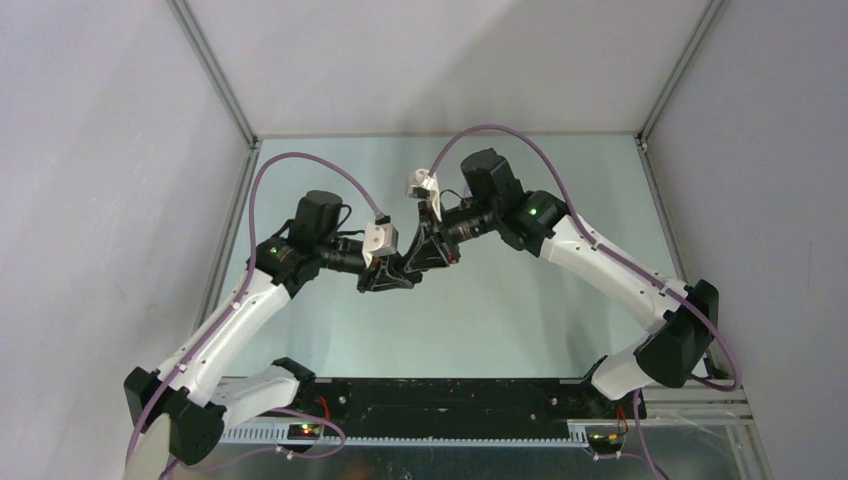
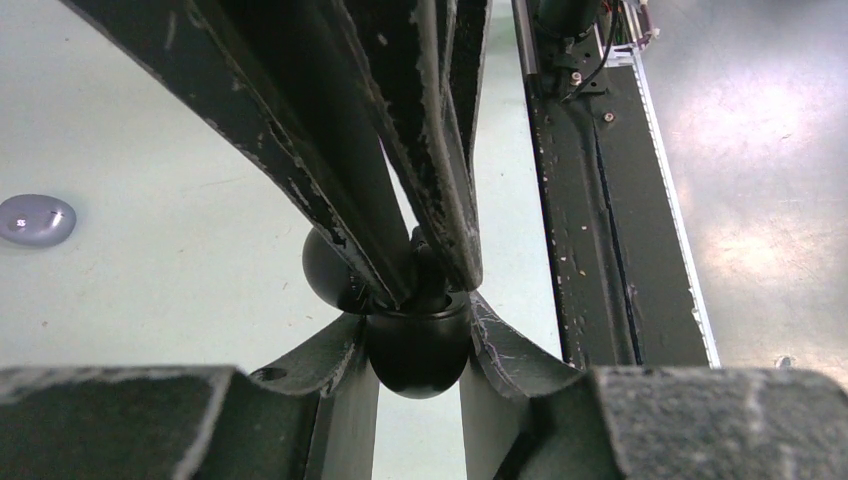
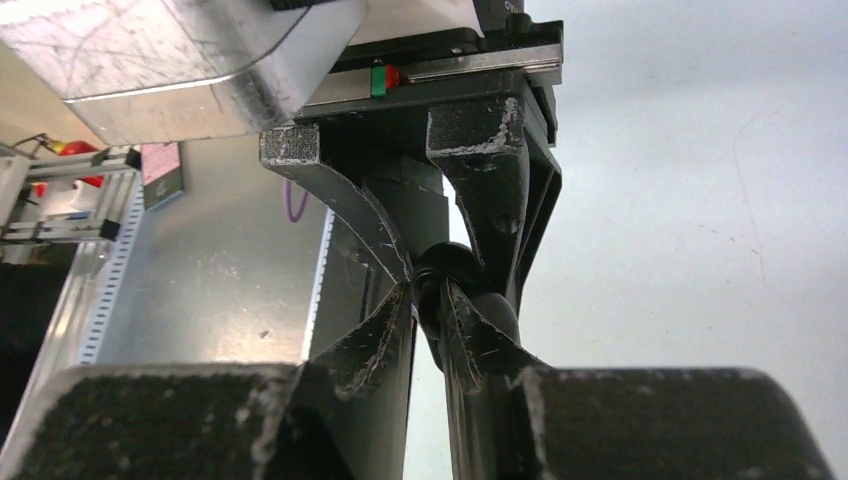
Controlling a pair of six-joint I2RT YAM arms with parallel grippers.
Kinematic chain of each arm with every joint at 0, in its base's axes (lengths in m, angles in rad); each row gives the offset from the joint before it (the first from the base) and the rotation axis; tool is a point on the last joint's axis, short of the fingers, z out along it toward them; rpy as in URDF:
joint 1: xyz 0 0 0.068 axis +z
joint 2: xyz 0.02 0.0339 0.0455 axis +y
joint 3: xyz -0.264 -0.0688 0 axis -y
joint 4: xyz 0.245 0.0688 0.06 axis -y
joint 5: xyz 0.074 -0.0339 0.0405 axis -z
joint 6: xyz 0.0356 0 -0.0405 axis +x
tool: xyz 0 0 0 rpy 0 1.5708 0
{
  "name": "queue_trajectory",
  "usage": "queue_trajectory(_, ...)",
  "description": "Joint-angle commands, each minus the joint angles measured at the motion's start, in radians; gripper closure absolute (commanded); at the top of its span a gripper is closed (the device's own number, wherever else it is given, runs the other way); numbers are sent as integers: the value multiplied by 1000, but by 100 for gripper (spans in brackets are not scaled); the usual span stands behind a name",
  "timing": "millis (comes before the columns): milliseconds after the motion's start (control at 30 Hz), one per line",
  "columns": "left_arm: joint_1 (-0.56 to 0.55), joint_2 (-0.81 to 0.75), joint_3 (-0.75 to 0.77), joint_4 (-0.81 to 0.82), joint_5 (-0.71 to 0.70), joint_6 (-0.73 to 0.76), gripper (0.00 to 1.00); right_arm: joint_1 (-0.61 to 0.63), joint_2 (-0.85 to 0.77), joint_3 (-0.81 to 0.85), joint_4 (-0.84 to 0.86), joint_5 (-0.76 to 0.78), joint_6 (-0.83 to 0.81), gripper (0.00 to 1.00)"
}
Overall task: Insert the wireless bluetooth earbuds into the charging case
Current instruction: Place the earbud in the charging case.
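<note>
My left gripper (image 1: 398, 272) (image 2: 418, 330) is shut on a black, rounded charging case (image 2: 418, 350), held above the table near its middle. A second black rounded part (image 2: 325, 265), apparently its lid, juts out to the left behind the fingers. My right gripper (image 1: 425, 252) (image 3: 428, 305) comes in from the opposite side, its fingertips (image 2: 440, 260) right at the case's top. Its jaws stand a narrow slit apart, and the black case shows between the tips. One glossy pale-purple closed charging case lies on the table toward the back.
A black rail (image 1: 430, 395) (image 2: 600, 200) runs along the near edge of the pale green table (image 1: 520, 310). Grey walls and aluminium posts (image 1: 215, 75) enclose the space. The left arm's silver camera block (image 3: 180, 60) hangs close above the right fingers.
</note>
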Motion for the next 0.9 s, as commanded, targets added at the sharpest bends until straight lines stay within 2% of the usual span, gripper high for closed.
queue_trajectory(0,-10,-26,35,29,53,-7,93,34,-31,28,-69,132,-104,79)
queue_trajectory(333,-10,-25,36,29,52,-7,93,136,-45,101,-210,371,-237,81)
queue_trajectory(867,-10,-29,37,28,47,-5,93,144,-68,206,-320,365,-276,83)
